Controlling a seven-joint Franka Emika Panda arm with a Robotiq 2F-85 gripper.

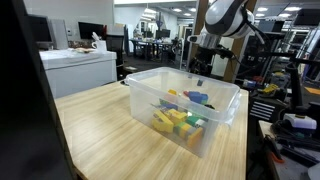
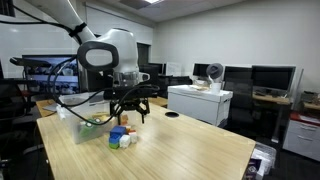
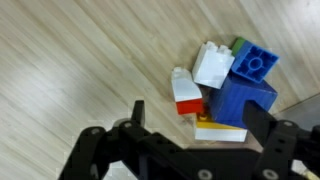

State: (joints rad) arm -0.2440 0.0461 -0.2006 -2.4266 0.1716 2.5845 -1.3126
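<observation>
A small pile of toy blocks lies on the wooden table [image 3: 70, 70]: a big blue block [image 3: 245, 95], a white block [image 3: 212, 63], a red and white block [image 3: 186, 93], a yellow and white block [image 3: 222, 131] and a green one [image 3: 240, 45]. My gripper [image 3: 200, 120] is open and empty, hovering just above the pile with one finger on each side of it. In an exterior view the gripper [image 2: 130, 108] hangs above the pile [image 2: 122, 138]. In an exterior view the gripper [image 1: 200, 64] is behind the bin and the pile is seen through it.
A clear plastic bin [image 1: 230, 100] holding several coloured blocks stands on the table and also shows behind the pile [image 2: 78, 125]. A small dark disc [image 2: 172, 115] lies on the table. A white cabinet [image 2: 200, 102] stands beyond the table edge.
</observation>
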